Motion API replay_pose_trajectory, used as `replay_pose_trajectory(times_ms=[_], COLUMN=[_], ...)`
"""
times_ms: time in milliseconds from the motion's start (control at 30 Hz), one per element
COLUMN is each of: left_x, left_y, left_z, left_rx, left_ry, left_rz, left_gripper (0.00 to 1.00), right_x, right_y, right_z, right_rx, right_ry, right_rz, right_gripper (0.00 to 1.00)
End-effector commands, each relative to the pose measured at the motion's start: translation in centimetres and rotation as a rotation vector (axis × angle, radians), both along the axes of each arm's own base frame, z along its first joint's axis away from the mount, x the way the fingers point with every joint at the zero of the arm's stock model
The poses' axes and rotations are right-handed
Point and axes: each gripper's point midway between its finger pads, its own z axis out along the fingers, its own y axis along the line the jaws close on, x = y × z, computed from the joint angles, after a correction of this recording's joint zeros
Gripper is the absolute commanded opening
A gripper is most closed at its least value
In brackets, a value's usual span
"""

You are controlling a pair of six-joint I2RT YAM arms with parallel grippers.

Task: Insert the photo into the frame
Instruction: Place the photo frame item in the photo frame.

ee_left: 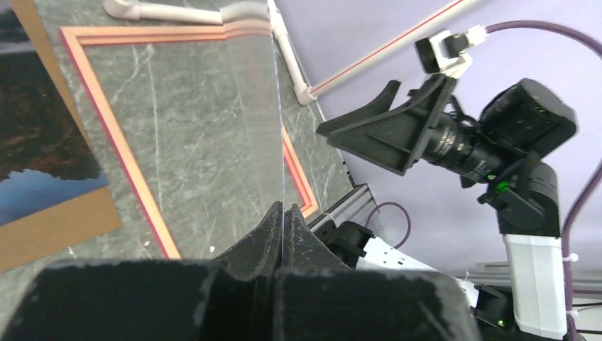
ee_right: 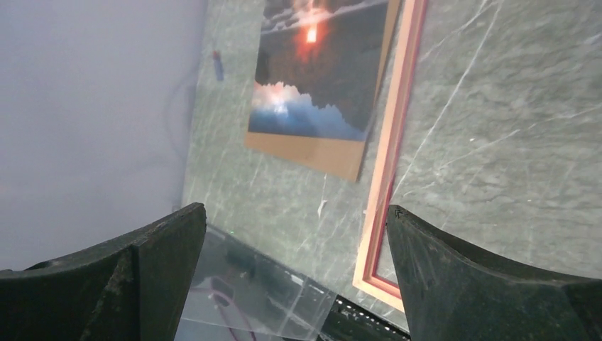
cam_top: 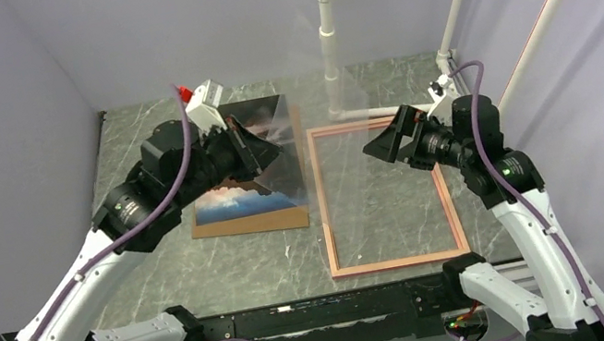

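The left end effector (ee_left: 282,220) is pinching a raised clear sheet (ee_left: 248,128), apparently by its edge. The photo (cam_top: 249,197) is lying on a brown board (cam_top: 251,223) just beside the frame (cam_top: 399,261), over which the right end effector (ee_right: 296,212) is hovering, released.

The photo (cam_top: 240,202), a glossy print of dark rocks, clouds and a glowing orange sun over water, lies face up on a brown board (cam_top: 252,224), just left of the thin reddish-pink frame (cam_top: 399,261), which lies flat on the counter (cam_top: 251,273).
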Motion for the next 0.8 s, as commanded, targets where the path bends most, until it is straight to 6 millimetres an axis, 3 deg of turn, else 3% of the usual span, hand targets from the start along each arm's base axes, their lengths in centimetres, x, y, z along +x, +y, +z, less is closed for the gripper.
replay_pose_trajectory(times_ms=[0, 133, 200, 300, 500, 767], left_x=[-0.9, -1.3, -1.7, -1.6, -1.3, -1.4], left_y=[-1.8, -3.2, -3.8, -3.5, -2.4, 1.6], left_z=[2.0, -2.2, -5.2, -8.3, -12.8, -19.6], left_rx=[-0.186, -0.204, -0.193, -0.188, -0.197, -0.151], left_ry=[-0.016, 0.062, 0.113, 0.151, 0.192, 0.290], left_rz=[-0.050, -0.042, -0.042, 0.016, 0.102, 0.282], left_gripper=[0.00, 0.00, 0.00, 0.00, 0.00, 0.00], right_x=[-0.5, -0.3, -0.3, -0.1, -0.1, -0.2], right_y=[-1.6, -1.8, -1.6, -1.5, -1.2, -1.4], right_z=[0.9, 0.2, -0.3, -1.2, -3.1, -6.9], right_rx=[-0.073, -0.080, -0.073, -0.071, -0.061, -0.090], right_ry=[-0.013, 0.003, 0.011, 0.030, 0.064, 0.125], right_rz=[-0.057, -0.062, -0.058, -0.052, -0.038, -0.035], right_gripper=[1.00, 1.00, 1.00, 1.00, 1.00, 1.00])
